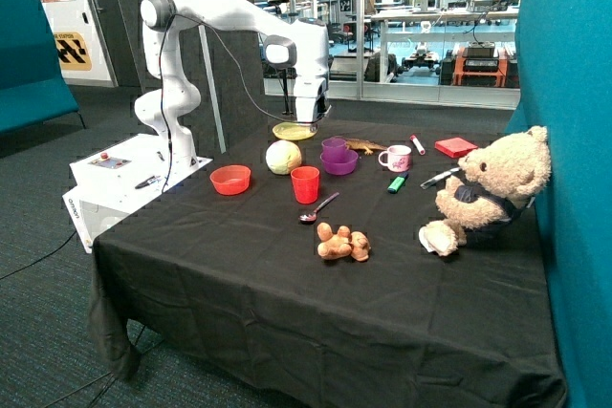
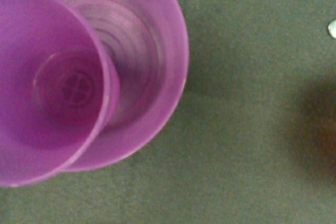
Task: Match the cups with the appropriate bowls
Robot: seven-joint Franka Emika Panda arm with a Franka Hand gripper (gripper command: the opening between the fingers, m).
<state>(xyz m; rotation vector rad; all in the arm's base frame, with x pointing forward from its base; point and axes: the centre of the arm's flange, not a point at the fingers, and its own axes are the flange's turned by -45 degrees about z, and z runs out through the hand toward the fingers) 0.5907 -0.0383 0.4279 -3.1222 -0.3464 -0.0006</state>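
In the outside view, the purple cup (image 1: 334, 148) is seen standing inside the purple bowl (image 1: 339, 163), a colour match apparently already made. The red cup (image 1: 305, 183) stands on the black cloth, right of the red-orange bowl (image 1: 230, 180) and apart from it, so that pair is judged unfinished. The gripper (image 1: 313, 121) hangs above the far side of the table, near a yellow-green plate (image 1: 294, 130); whether it is open cannot be told.

In the wrist view, the cup (image 2: 55, 87) is seen from above, nested against the bowl's (image 2: 152, 61) wall.
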